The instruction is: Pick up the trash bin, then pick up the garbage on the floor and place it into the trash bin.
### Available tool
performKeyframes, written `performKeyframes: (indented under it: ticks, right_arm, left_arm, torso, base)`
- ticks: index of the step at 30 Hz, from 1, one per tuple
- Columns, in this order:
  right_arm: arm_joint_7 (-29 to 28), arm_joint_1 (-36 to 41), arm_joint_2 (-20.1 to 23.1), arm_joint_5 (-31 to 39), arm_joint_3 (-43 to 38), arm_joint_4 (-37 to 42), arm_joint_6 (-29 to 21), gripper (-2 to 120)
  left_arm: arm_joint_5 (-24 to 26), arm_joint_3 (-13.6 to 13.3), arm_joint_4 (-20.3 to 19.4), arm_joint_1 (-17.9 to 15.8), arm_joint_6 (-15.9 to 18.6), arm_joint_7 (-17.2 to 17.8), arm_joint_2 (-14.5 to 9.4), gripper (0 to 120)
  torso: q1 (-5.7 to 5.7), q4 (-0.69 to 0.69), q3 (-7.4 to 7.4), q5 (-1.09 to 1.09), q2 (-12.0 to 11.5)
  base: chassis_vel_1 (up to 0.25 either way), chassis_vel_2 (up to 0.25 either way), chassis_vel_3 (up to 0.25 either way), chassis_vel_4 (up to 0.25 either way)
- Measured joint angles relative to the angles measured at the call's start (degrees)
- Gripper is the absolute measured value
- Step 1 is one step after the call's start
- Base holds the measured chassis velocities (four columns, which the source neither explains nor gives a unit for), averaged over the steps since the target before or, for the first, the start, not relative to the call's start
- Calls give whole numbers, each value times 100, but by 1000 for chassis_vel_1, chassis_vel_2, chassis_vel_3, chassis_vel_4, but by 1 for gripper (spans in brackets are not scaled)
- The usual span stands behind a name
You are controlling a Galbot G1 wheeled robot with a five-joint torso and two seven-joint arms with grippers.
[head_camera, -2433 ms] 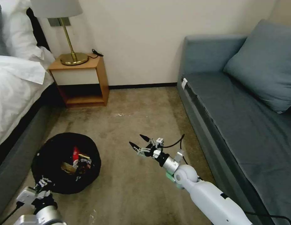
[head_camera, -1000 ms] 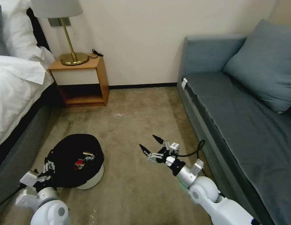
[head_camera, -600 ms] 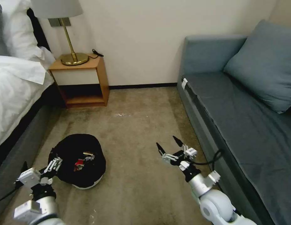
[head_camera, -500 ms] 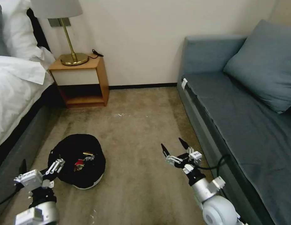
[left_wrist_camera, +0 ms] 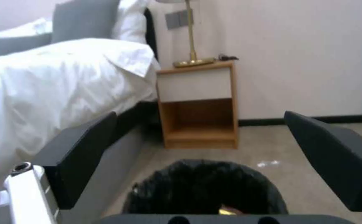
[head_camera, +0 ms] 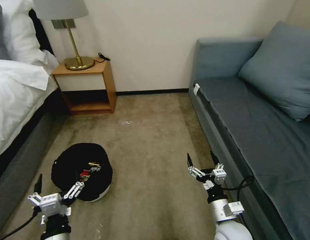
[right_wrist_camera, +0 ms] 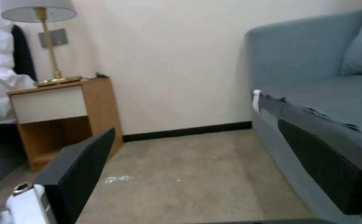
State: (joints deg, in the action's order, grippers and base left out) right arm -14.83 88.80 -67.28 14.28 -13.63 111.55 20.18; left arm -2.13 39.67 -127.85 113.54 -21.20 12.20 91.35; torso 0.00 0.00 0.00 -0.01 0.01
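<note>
round white trash bin (head_camera: 82,176) lined with crinkled black bag: on carpet, litter inside. left gripper (head_camera: 56,190): just beside bin, fingers wide, empty. right gripper (head_camera: 201,160): well apart from bin, fingers wide, empty.

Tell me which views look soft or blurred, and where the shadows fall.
Head view: crisp, with shadow darkening the brown carpet beside the white-sheeted bed. Left wrist view: soft throughout, the black-bagged round trash bin smeared. Right wrist view: mildly soft, evenly lit.
</note>
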Motion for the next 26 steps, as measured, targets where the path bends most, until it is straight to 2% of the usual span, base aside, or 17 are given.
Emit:
performKeyframes:
  ticks: [26]
  right_arm:
    - [70, -47, -23, 45, -50, -77, -44, 100]
  left_arm:
    - [56, -4, 44, -42, 34, -27, 4, 100]
  torso:
    - [0, 0, 0, 1, -1]
  base:
    - [0, 0, 0, 0]
